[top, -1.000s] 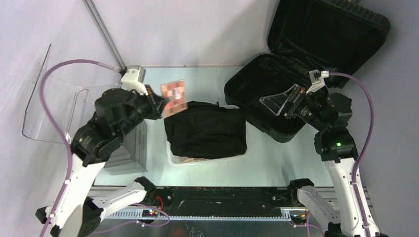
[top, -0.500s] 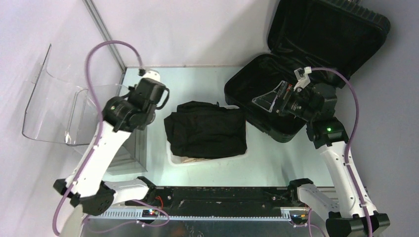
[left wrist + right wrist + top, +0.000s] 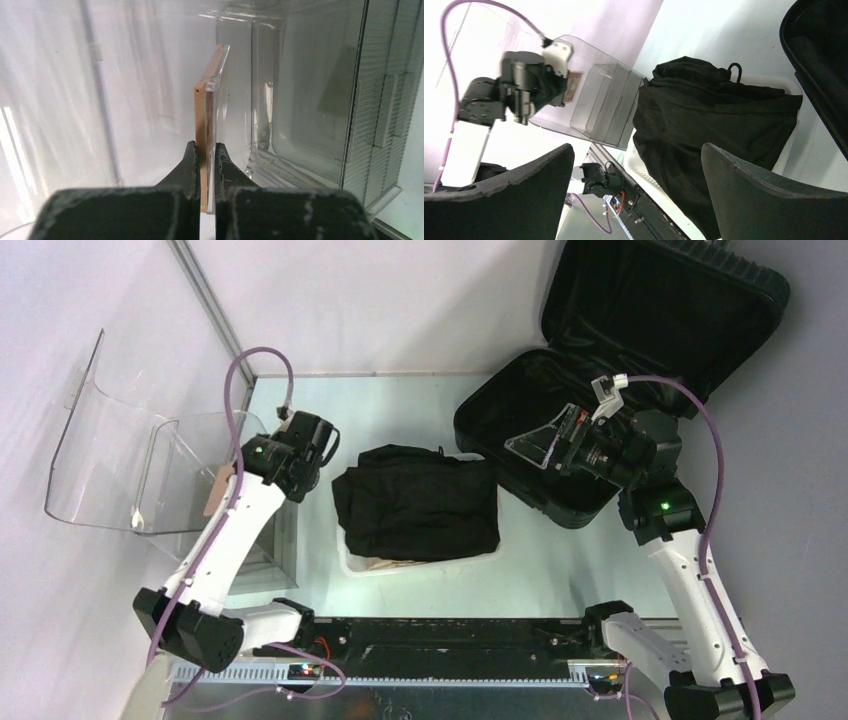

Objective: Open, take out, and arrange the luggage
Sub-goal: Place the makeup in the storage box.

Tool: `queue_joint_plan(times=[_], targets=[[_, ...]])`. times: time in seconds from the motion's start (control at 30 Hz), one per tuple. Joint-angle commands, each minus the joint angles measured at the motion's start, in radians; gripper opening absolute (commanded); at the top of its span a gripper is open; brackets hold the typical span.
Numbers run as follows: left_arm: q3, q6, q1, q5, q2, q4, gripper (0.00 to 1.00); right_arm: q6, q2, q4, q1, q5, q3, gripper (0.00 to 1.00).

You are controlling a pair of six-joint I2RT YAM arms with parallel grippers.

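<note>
There is one large black hard-shell suitcase [image 3: 660, 310], one black folded fabric garment [image 3: 415, 502], one white plastic basket [image 3: 347, 560], one clear curved plastic bin [image 3: 100, 470], one grey ribbed plastic drawer box [image 3: 262, 555] and one thin flat brown case [image 3: 204, 120]. Two white-and-black robot arms are in view, the left arm [image 3: 225, 540] and the right arm [image 3: 690, 575].
</note>
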Motion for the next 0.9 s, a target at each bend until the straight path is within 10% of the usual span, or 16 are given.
queue_joint_plan(times=[0.0, 0.63, 0.87], targets=[[-0.135, 0.111, 0.074, -0.054, -0.03, 0.171, 0.0, -0.017, -0.016, -0.011, 0.004, 0.002, 0.062, 1.0], [-0.302, 0.131, 0.173, 0.083, 0.027, 0.274, 0.0, -0.14, -0.066, -0.144, 0.004, 0.078, 0.064, 1.0], [-0.279, 0.132, 0.177, 0.092, 0.011, 0.267, 0.39, -0.178, -0.085, -0.214, 0.003, 0.126, 0.065, 1.0]])
